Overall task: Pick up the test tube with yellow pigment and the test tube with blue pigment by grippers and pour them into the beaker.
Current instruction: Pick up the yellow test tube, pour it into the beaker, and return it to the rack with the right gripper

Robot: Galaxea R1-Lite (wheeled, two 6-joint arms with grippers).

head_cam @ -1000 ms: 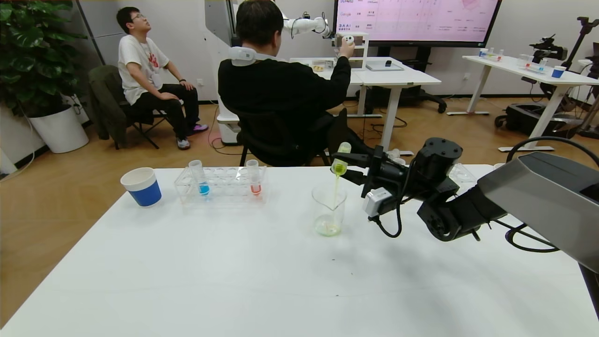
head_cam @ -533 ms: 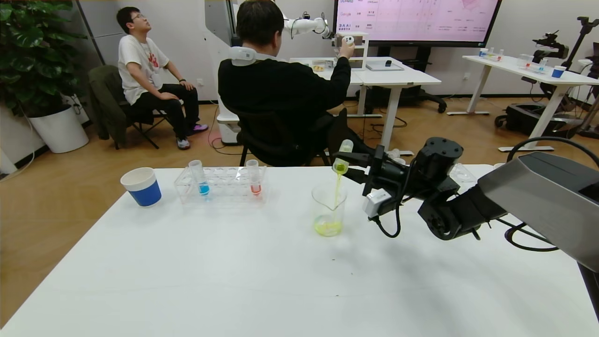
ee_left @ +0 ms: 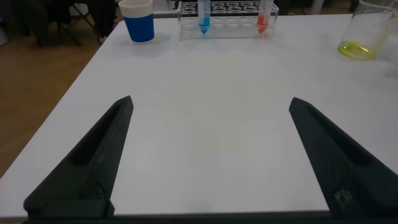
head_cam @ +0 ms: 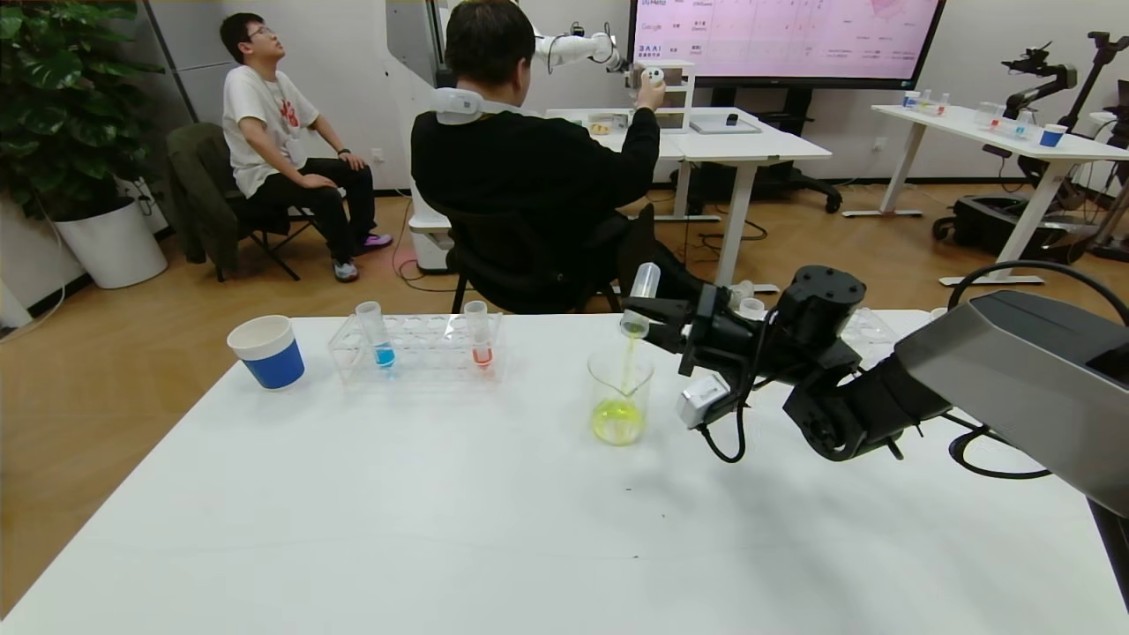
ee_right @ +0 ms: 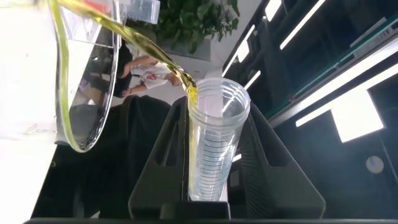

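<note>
Right gripper (head_cam: 657, 319): I see its two black fingers (ee_right: 163, 163) clamped on the yellow tube (head_cam: 639, 295), one on each side of the glass. The tube is tipped past level, mouth down, over the beaker's rim. Nearly all its liquid is out; a thin yellow-green stream runs from its lip into the beaker.

Beaker (head_cam: 620, 394): upright on the white table (head_cam: 494, 520), toward the far edge and a little right of the middle. A pool of yellow-green liquid lies in its bottom. In my left wrist view it shows well off from the left fingers (ee_left: 368, 31).

Right arm (head_cam: 882, 388): reaches in from the table's right edge, with a small white box (head_cam: 703, 399) and black cable hanging under the wrist.

Left gripper (ee_left: 208, 158): fingers spread wide, holding nothing, over bare table at the near side. It does not show in my head view.

Blue tube (head_cam: 375, 335): upright in the clear rack (head_cam: 414, 348), at the rack's left end, cyan liquid in its bottom. The rack stands along the far edge, left of the beaker.

Red tube (head_cam: 479, 335): upright toward the right end of the same rack.

Paper cup (head_cam: 266, 351): blue and white, just left of the rack, near the far left corner.
</note>
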